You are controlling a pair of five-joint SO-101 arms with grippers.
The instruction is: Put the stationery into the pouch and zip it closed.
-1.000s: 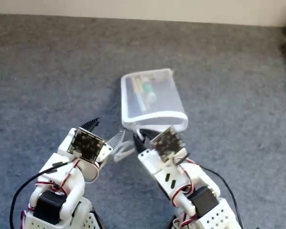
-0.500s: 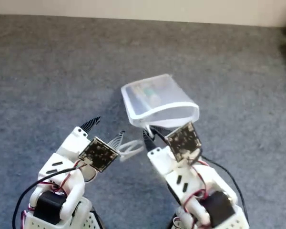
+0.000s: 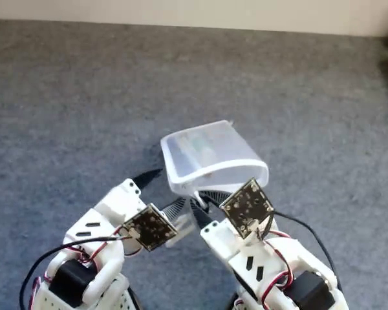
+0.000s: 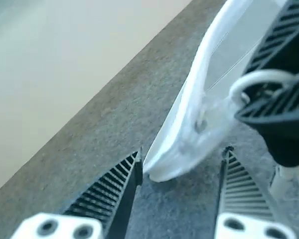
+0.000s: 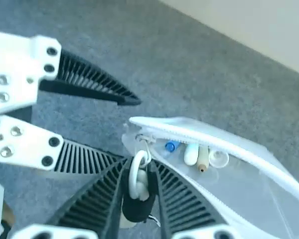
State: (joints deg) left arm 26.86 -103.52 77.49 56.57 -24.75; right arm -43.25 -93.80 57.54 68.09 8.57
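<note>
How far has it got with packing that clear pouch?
Done: the pens lie inside the pouch. In hand: the right end effector grips the ring pull, and the left end effector is open around the pouch's corner. To do: the zip looks open, so it needs pulling shut.

Soft, even light is falling on the rough grey carpet [image 3: 84,97], and the gripper fingers are looking dark. The clear plastic pouch with a white zip edge [image 3: 210,145] is shining pale and casting only a faint shadow. The plain cream wall [image 4: 60,59] is glowing very bright. The small white ring zip pull [image 5: 137,174] is gleaming between the dark fingers of the right gripper [image 5: 141,164].
</note>
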